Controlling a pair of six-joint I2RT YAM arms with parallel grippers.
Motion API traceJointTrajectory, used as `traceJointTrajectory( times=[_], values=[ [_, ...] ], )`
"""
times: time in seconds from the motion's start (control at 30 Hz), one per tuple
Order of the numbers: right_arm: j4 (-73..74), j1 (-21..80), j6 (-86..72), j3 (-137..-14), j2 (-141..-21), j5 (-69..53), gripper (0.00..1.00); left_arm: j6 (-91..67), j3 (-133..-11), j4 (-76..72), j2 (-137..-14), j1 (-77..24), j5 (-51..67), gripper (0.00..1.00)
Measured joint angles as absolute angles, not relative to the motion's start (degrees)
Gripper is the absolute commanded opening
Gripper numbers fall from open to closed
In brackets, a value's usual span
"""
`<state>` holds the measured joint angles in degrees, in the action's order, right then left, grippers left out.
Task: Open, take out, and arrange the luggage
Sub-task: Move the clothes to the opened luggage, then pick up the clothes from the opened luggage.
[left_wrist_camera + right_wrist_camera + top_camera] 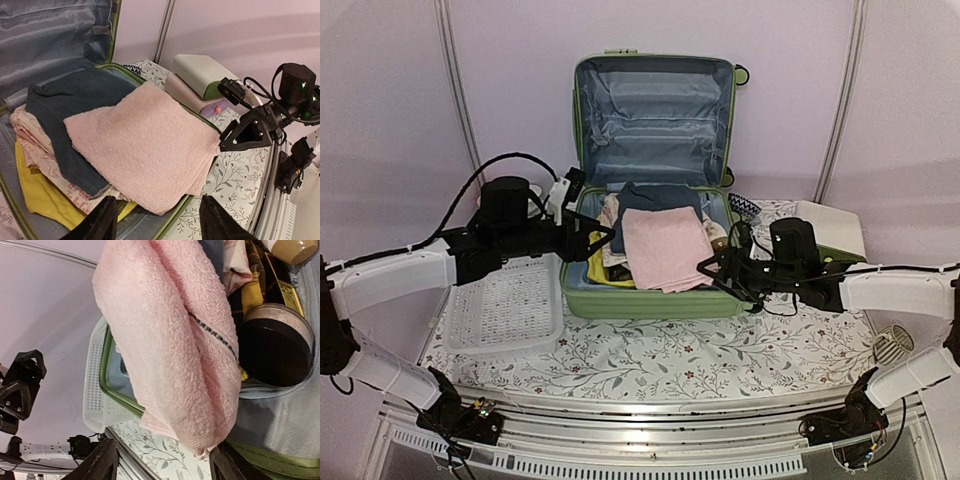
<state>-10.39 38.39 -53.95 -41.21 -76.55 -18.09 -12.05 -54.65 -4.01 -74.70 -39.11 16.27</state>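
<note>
The suitcase [650, 303] is pale green outside, with a grey-blue lining. Inside, a soft pink towel [665, 248] lies over a dark slate-blue garment [655, 196] and a yellow cloth [599, 270]. The basket [500, 342] is white. The tablecloth [720, 355] is white with leafy sprigs and tiny red flowers.

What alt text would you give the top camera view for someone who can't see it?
An open light-green suitcase sits on a floral table, a pink towel topping its clothes. The left gripper and right gripper, both open, flank it; a white basket lies left.
</note>
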Motion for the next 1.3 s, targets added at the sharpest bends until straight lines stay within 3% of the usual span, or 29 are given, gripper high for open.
traceJointTrajectory(
  times=[0.2,0.33,0.7,1.07,1.3],
  values=[
    [-1.0,37.3,-45.1,-42.1,-73.5,-14.1,0.69,-12.0,-54.7,-3.8,-75.9,-40.7,15.7,0.59],
    [6.3,34.3,-36.1,-50.2,-74.1,-14.0,0.66,-12.0,-54.7,-3.8,-75.9,-41.0,14.9,0.59],
    [13.8,32.1,-16.8,-69.2,-88.6,-21.2,0.50,-13.3,-54.4,-4.5,-76.0,-41.0,13.0,0.54],
    [16.9,31.4,-11.9,-79.5,-97.8,-20.4,0.46,-13.8,-54.4,-5.2,-76.3,-41.0,11.0,0.52],
    [18.4,31.4,-10.4,-82.1,-100.1,-20.8,0.25,-15.2,-54.2,-5.2,-76.9,-40.8,10.9,0.51]
  ],
)
